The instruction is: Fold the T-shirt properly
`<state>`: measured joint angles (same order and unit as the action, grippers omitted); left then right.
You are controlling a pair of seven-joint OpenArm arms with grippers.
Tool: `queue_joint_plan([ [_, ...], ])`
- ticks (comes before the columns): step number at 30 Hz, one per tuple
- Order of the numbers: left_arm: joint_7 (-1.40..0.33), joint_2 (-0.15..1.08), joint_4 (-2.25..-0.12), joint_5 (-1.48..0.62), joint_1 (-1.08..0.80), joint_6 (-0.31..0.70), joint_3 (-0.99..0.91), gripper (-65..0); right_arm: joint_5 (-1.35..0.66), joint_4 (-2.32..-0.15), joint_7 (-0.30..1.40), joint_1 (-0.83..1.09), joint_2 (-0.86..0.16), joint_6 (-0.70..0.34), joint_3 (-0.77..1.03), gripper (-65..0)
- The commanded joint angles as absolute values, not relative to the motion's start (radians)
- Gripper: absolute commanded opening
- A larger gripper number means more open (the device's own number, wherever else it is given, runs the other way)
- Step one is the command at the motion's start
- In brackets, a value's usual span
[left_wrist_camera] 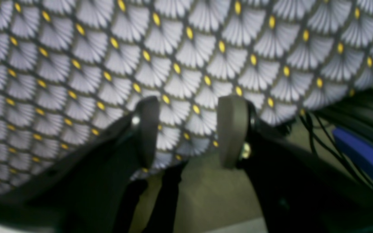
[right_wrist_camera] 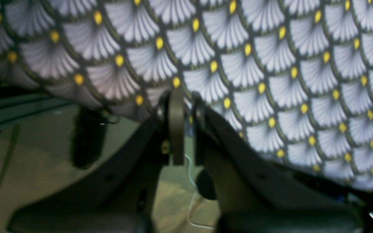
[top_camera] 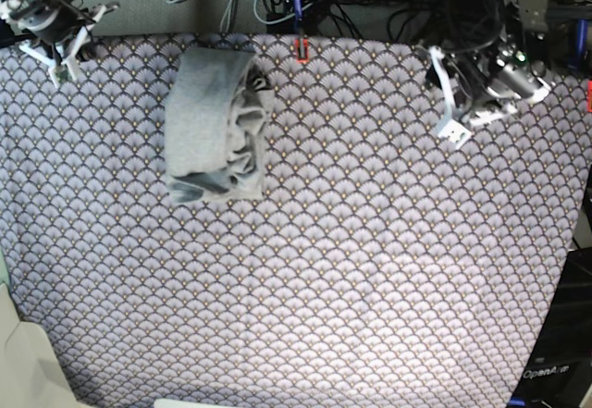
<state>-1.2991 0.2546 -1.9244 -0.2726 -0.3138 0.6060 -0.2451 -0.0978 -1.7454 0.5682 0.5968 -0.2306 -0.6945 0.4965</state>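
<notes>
Main risk: the T-shirt is a narrow, lumpy bundle, not a flat rectangle. If it counts as done now, the fold looks sloppy. Its right side is bunched w/ ridges and loose layers, so any pinch there could catch just one layer and drag the stack open. Knit looks soft, so it would probably sag and slide if lifted by a corner.

Second risk: both arms sit at the far corners of the counter, well apart from the shirt. A long reach back in could snag the purple scallop tablecloth instead of the fabric, since the cloth looks thin and the pincers hover near its edge in both wrist views.

Left pincer: fingers apart, nothing btwn them, just tablecloth behind. Right pincer: fingers drawn together, nothing visibly held.

Shirt itself: plain light grey, heathered, no print visible. Lies in the far-left part of the counter in the base view, long axis running front to back, smooth on the left half, crumpled on the right. A small dark mark, maybe the neck label, shows near its top right edge; too small to tell.
</notes>
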Motion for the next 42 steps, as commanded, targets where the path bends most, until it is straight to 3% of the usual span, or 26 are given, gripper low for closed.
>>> queue_joint_plan([
  [1,-1.288,0.265,-1.943,-0.277,-0.315,0.608,-0.248,-36.1,-0.084,-1.762,0.535,0.613,-0.231,-0.698,0.518,-62.6],
  [12,-1.287,0.265,-2.002,-0.277,-0.409,0.608,-0.248,-36.2,0.062,-1.764,0.45,0.627,-0.093,-0.698,0.753,-62.6],
  [23,-1.287,0.265,-2.005,-0.277,-0.53,0.608,-0.246,-36.2,0.176,-1.718,0.246,0.645,-0.008,-0.698,0.99,-62.6],
  [34,-1.066,0.246,-1.951,-0.16,-0.69,0.598,-0.165,-36.2,0.263,-1.394,-0.024,0.645,0.01,-0.698,1.044,-62.6],
  [42,-0.862,0.15,-1.624,-0.025,-0.685,0.607,-0.154,-36.2,0.338,-1.113,-0.185,0.618,-0.018,-0.698,1.044,-62.6],
])
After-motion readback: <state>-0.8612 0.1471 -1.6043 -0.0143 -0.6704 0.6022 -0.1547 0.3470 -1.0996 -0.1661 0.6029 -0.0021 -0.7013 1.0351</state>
